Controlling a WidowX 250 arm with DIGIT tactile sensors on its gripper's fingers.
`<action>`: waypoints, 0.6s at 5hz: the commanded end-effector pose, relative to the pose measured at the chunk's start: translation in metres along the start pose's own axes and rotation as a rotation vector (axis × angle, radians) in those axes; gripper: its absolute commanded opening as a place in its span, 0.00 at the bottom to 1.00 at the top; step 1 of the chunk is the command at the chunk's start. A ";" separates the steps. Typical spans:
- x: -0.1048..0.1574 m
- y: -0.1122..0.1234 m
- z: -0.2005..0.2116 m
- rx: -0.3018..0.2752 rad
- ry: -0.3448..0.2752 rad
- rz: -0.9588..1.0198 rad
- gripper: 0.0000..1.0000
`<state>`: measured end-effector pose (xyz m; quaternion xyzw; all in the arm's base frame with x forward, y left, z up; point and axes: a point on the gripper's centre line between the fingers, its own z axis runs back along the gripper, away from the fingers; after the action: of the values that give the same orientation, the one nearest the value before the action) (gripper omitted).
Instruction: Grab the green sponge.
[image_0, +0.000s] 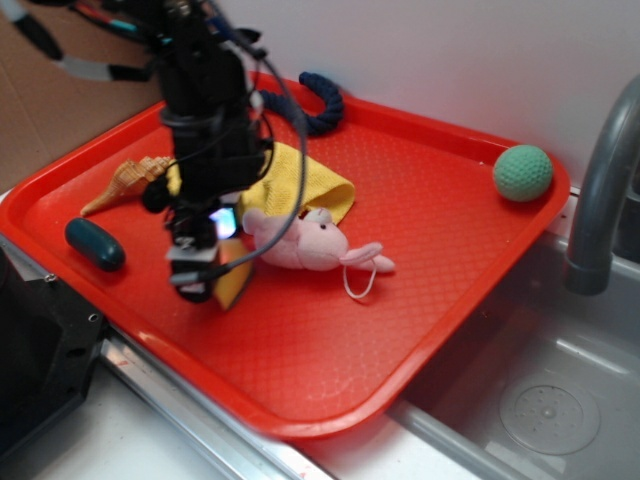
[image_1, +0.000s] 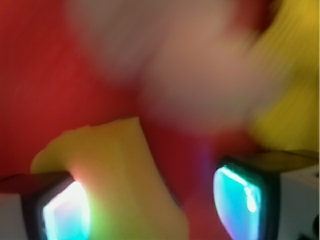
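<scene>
Wrist view first: I see the sponge (image_1: 112, 175) as a yellow block between my two fingers (image_1: 62, 212), pressed against the left pad, while a strip of red tray shows between it and the right pad, so the fingers are apart and not clamped. A blurred pink shape fills the top. On the exterior view, my gripper (image_0: 205, 272) is down over the sponge (image_0: 237, 280) near the middle of the red tray (image_0: 420, 330), just beside the plush pig (image_0: 310, 243). A yellow cloth (image_0: 305, 180) lies behind the pig. The teal capsule (image_0: 95, 244) and seashell (image_0: 125, 180) sit toward the tray's left edge, the mint ball (image_0: 522, 172) at its right corner.
</scene>
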<state>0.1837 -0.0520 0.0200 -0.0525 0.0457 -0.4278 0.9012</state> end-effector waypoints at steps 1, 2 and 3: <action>0.009 0.002 0.005 0.022 -0.010 -0.002 0.00; 0.008 0.002 0.010 0.040 -0.022 0.006 0.00; 0.004 -0.001 0.017 0.061 -0.029 0.027 0.00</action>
<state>0.1871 -0.0462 0.0320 -0.0335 0.0351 -0.4117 0.9100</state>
